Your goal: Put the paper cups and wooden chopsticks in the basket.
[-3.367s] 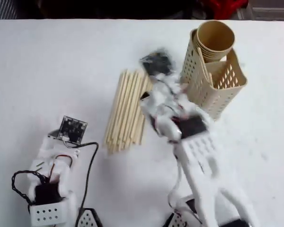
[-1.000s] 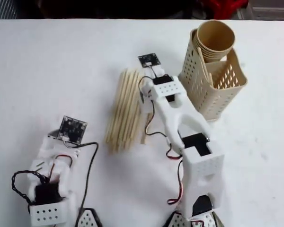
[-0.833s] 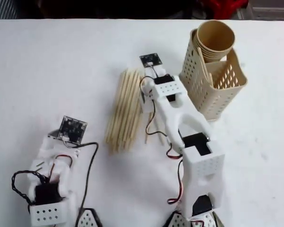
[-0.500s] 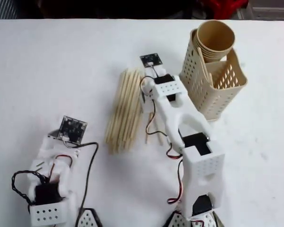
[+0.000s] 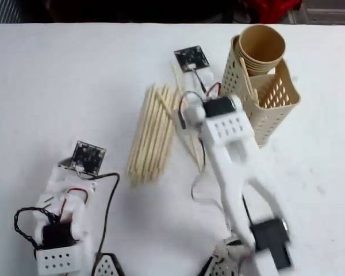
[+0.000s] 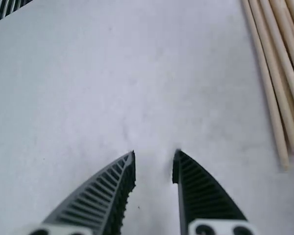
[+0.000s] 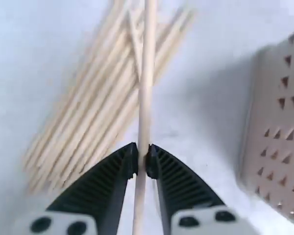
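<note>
- Wooden chopsticks, high view: loose bundle lying flat on the white table, left of frame centre. Long axis steep, running from lower left up to upper right.
- High view, upper right: perforated beige basket, upright. Stack of paper cups stands in its far compartment, mouths up.
- High view: right arm stretches up the middle of the frame, its wrist between bundle and basket. Left arm sits folded at lower left, well apart from the bundle.
- Left wrist view: left gripper with fingers apart by a moderate gap, holding nothing, over bare table. Ends of the chopsticks lie off to one side, not touching the fingers.
- Right wrist view: right gripper clamped together on a single chopstick, gripped partway along its length. Its long axis runs straight away from the camera, crossing over the bundle at a slant to the other sticks. Whether its far tip touches them, cannot tell.
- Right wrist view: basket wall just beside the gripper, opposite the bundle.
</note>
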Motion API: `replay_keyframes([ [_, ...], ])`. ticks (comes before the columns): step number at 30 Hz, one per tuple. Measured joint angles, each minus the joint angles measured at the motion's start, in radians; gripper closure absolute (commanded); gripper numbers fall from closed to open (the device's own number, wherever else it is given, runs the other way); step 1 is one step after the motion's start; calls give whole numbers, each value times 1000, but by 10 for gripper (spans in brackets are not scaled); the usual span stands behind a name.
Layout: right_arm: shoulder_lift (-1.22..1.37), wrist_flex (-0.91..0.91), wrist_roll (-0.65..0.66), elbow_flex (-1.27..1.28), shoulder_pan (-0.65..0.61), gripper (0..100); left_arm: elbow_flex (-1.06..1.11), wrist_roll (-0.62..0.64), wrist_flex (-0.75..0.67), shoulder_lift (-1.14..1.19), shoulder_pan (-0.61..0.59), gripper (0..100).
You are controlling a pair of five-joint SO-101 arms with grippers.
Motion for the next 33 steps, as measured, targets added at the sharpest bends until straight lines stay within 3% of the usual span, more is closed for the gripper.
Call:
replay_keyframes([
  [5,-319,-54,25,118,8,982,0,0,0,0,0,857],
  [11,-512,-115,146,8,132,982,0,0,0,0,0,857],
  [20,-390,-175,161,-186,390,981,0,0,0,0,3,857],
  [33,-272,-367,114,-94,479,981,0,0,0,0,6,857],
])
